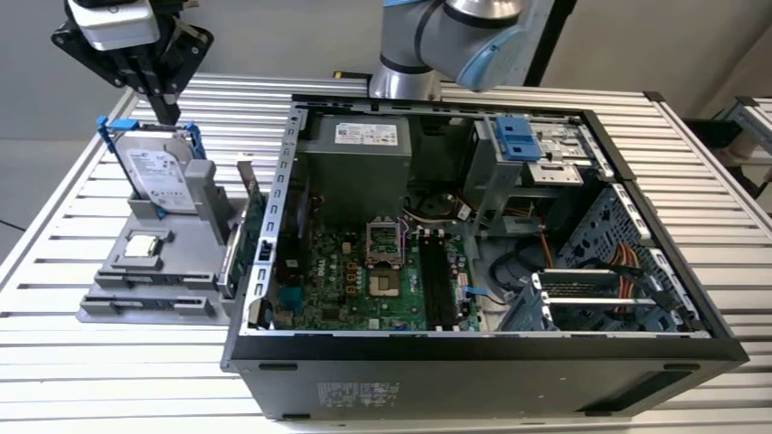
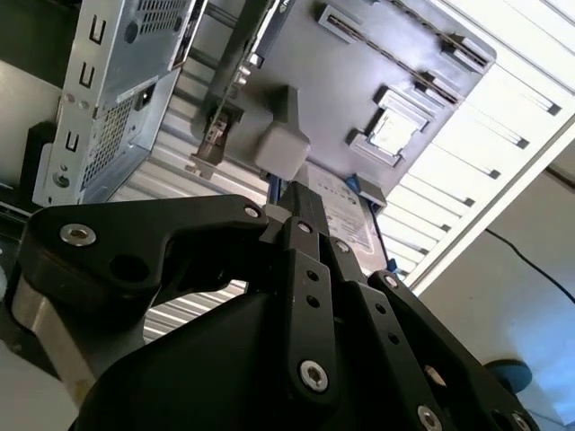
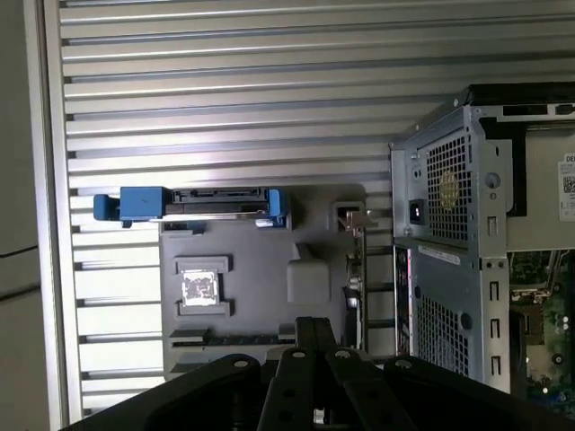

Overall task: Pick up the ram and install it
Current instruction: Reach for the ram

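Seemingly the gripper (image 1: 166,109) hangs clenched on nothing just above the hard drive (image 1: 159,176); the ram (image 3: 232,338) lies in the long slots of the grey holder (image 3: 256,269). Descending closed, 1 finger could strike either.

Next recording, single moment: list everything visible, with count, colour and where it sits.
computer case: one, black, side open, on the table toward the exterior view's right.
motherboard: one, green, inside the case.
holder: one, grey, beside the case on the exterior view's left.
hard drive: one, silver in a blue frame, upright at the holder's back.
processor chip: one, silver, flat on the holder.
green card: one, on edge between holder and case.
ram: two, thin dark sticks, seemingly in the holder's long slots.
table: one, slatted metal.
arm: one, silver and blue, behind the case.
gripper: one, black, shut, empty, above the hard drive.
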Available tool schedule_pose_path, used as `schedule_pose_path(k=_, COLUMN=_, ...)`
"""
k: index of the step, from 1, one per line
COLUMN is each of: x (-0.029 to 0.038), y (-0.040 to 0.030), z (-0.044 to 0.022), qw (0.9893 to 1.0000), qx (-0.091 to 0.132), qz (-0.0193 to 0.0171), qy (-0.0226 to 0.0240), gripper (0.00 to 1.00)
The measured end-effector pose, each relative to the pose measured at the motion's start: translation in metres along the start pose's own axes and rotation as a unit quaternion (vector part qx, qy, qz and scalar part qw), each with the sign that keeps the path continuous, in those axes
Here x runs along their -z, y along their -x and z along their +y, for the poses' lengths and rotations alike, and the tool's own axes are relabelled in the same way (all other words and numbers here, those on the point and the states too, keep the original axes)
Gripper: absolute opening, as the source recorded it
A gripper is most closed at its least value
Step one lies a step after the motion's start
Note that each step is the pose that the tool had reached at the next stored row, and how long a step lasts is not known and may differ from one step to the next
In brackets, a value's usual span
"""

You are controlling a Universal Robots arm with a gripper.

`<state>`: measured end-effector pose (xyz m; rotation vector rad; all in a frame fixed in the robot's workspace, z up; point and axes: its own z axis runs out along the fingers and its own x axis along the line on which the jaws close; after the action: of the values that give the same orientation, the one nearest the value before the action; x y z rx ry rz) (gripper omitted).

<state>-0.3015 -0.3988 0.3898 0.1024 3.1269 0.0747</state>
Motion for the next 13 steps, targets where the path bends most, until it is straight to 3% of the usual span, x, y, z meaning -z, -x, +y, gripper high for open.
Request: schedule_pose_path(k=13, x=0.0, y=-0.0151, z=-0.001, qw=1.0, qx=0.007, qz=0.0004, qy=0.0001, gripper=0.0)
